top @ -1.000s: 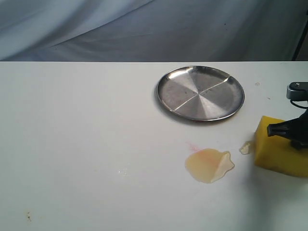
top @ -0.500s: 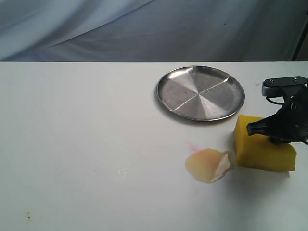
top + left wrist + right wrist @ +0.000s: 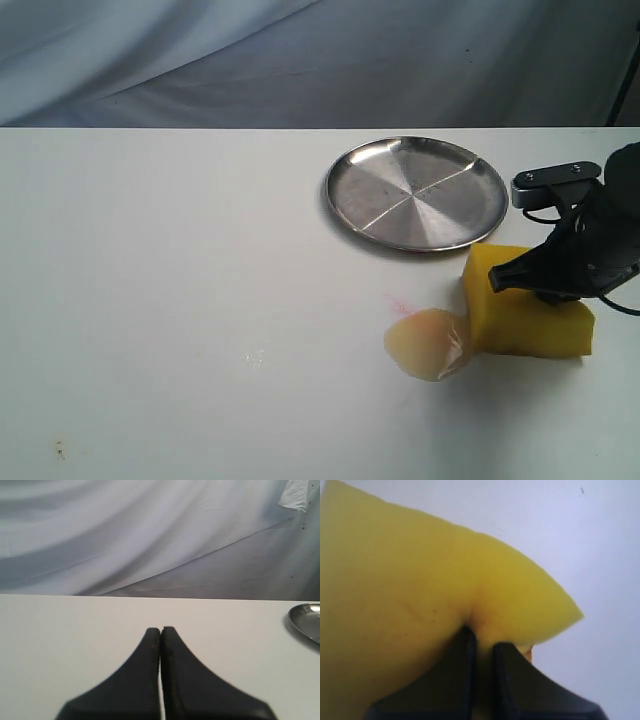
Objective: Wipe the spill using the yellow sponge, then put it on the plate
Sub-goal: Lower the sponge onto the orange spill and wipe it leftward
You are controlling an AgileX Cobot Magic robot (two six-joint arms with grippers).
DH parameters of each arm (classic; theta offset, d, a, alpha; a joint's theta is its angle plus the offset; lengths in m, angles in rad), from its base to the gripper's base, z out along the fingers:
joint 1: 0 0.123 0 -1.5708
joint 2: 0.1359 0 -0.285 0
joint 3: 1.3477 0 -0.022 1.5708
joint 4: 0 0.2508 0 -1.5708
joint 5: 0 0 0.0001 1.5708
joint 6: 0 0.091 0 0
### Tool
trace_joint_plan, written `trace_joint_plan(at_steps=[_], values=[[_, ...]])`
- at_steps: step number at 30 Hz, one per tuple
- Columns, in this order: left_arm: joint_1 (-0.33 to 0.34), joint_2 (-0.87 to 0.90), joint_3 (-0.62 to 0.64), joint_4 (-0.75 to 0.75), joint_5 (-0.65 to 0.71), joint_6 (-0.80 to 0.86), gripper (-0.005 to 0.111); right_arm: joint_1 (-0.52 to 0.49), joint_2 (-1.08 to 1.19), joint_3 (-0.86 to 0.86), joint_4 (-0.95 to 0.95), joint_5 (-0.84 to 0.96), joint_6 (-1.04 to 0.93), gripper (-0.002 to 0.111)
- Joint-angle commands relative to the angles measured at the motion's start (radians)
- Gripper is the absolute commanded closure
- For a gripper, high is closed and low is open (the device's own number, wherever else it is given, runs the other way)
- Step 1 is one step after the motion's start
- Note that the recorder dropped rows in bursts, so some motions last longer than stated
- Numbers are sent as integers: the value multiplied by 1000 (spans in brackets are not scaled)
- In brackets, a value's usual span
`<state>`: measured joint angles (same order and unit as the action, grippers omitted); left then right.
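**Yellow sponge at the edge of the spill, gripped by the right arm**

Yellow sponge (image 3: 525, 320), spill (image 3: 425, 343) and plate (image 3: 417, 193) all sit on the right half of a white table (image 3: 180, 300) in the exterior view. The round silver plate lies flat toward the back and holds nothing. In front of it, the right gripper (image 3: 500, 280) comes in from the right edge and holds the sponge from above. Its jaws are pinched nearly together, and the foam dents deeply between them in the right wrist view. The sponge's long side runs roughly left to right across the exterior view. Its left lower edge touches the right margin of the spill. The pale tan puddle therefore lies directly to the left of the held sponge, slightly nearer the camera. A faint pink smear (image 3: 400, 303) marks the table just behind the puddle. Most of the liquid looks unwiped, so the wipe appears only just begun. The coming stroke probably needs to go leftward along the sponge's long side. The left gripper (image 3: 161, 630) is out of the exterior view. Its jaws are pressed together on nothing, above bare table, with the plate's rim at the edge of its own view. The right arm is clearly the nearer one.
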<state>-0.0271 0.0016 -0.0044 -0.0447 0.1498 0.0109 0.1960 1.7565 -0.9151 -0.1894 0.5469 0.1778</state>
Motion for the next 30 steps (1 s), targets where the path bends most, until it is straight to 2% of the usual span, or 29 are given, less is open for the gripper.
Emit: trace_joint_plan(at_steps=[1,30], values=[[-1,-2,4,1,-4,-2,105,37,17,10,40,39,-28,108],[-1,-2,4,1,-4,-1,105,189,17,10,87,44,-45,108]])
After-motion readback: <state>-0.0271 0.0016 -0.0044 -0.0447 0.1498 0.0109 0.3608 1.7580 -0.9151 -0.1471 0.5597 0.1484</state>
